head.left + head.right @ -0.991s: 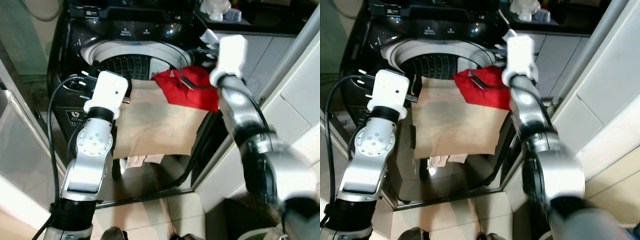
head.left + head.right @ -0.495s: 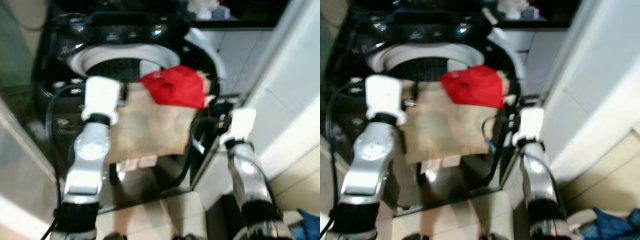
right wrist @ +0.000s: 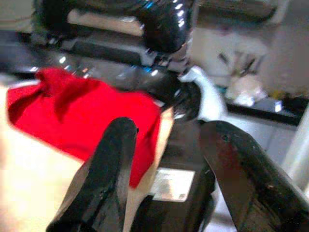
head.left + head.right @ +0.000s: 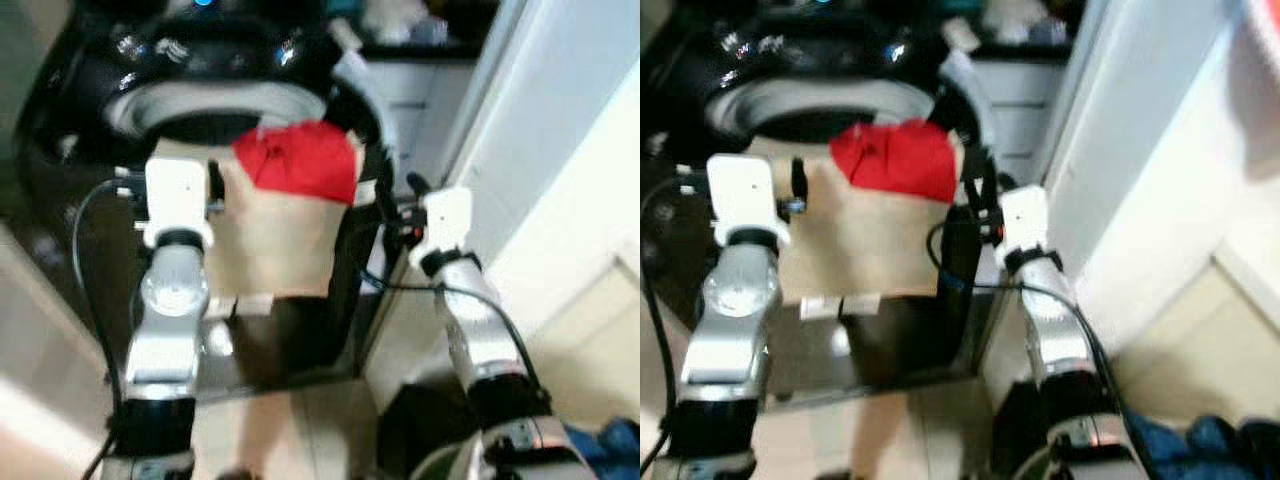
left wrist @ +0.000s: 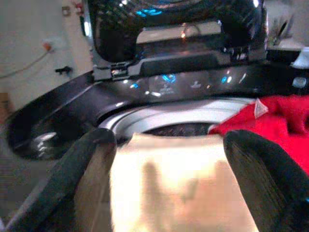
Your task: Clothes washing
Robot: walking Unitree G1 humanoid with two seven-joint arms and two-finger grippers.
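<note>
a red garment (image 4: pixel 298 160) is lying on a beige cloth (image 4: pixel 275 240) draped over the washing machine's rim (image 4: pixel 180 100); the left pincer (image 5: pixel 166 183) and right pincer (image 3: pixel 164 159) are both hanging open and empty, so pinching deep and lifting clear into the drum seems best

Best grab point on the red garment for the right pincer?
Probably the bunched fold on top of the red garment, pinched from above. It lies crumpled over the beige cloth on the washer's front rim, so raised folds give the open right pincer something to close on. Its hanging lower edge risks catching the beige cloth too.
</note>
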